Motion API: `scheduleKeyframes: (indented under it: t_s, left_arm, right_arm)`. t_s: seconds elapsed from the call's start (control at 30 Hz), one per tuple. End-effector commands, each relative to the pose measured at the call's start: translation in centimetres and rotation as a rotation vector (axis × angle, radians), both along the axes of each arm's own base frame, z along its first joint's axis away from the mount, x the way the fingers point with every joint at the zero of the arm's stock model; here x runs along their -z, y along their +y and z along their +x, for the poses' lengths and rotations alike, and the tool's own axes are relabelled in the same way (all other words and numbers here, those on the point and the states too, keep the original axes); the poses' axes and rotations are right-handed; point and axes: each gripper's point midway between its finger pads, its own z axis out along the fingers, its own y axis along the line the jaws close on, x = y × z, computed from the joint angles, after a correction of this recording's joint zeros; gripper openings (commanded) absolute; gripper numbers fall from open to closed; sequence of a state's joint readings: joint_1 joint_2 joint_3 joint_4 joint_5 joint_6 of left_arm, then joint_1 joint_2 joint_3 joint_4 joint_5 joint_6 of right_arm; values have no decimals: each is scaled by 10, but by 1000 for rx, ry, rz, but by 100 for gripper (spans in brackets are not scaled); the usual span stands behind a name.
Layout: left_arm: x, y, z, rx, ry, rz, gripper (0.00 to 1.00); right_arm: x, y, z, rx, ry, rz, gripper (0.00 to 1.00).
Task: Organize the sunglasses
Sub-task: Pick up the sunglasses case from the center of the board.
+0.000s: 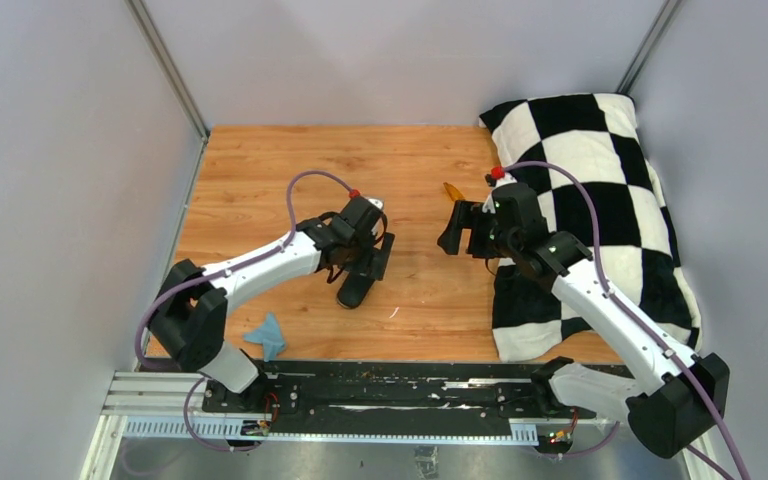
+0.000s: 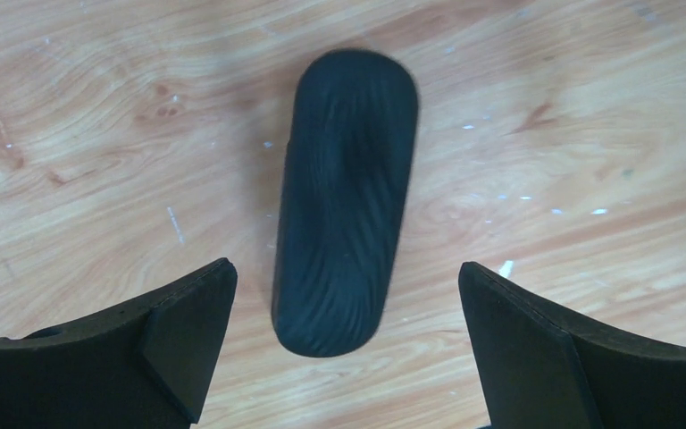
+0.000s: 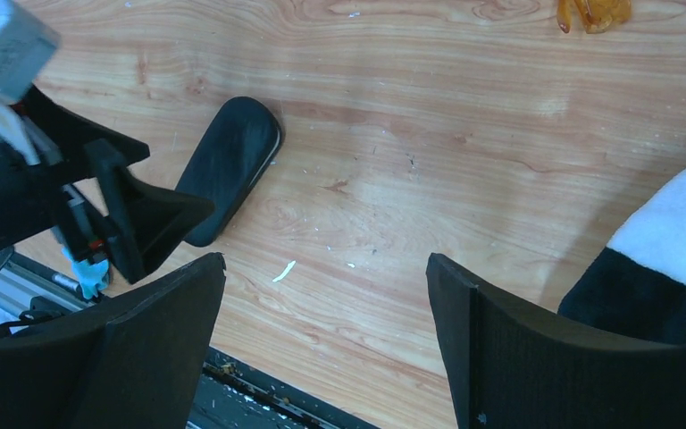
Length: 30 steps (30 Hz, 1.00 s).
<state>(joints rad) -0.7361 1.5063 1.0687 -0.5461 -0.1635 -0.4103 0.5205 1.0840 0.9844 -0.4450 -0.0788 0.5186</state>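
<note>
Closest in, one black rail [image 1: 360,385] holds the two arm bases. Past it is a brown wood table [image 1: 260,170] with small white specks on it.

One little blue cloth [image 1: 266,337] lies on the wood, back behind the left claw [image 2: 344,268] and off to its left. The left claw is wide open and holds nothing. One black case [image 2: 344,206] lies flat on the wood just under it, between the two fingers, and neither finger touches it.

The right claw [image 3: 326,259] is wide open too, with nothing in it, over bare wood. The one pair of orange sunglasses [image 3: 594,12] lies on the wood just past this claw.

One black and white checked blanket [image 1: 590,200] lies to that claw's right. Grey walls [image 1: 410,60] stand on three sides.
</note>
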Motion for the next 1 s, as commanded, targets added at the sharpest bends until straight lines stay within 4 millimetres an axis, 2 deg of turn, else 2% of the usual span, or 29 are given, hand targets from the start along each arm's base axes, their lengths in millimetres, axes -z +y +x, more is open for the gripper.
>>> scheduleKeyframes:
  t_s: [0.0,0.1,0.3,0.57,0.83,0.93,0.97]
  left_arm:
    - [27,21,-3,34,45,154,99]
    - [37,25,-3,41,58,189,98]
    - [44,15,-3,82,70,160,93]
    - [65,8,-6,108,142,174,86]
    - [55,5,2,77,98,145,69]
    - [52,1,1,87,97,127,68]
    - [52,-1,0,95,104,121,65]
  right_arm:
    - [6,2,-2,-3,33,14,89]
    - [9,2,-3,-5,38,11,89]
    - [14,1,-4,7,51,12,89]
    - [14,3,-4,-5,52,17,89]
    - [16,0,-7,4,52,16,89]
    - [17,1,-8,6,58,21,89]
    - [18,0,-8,8,61,21,89]
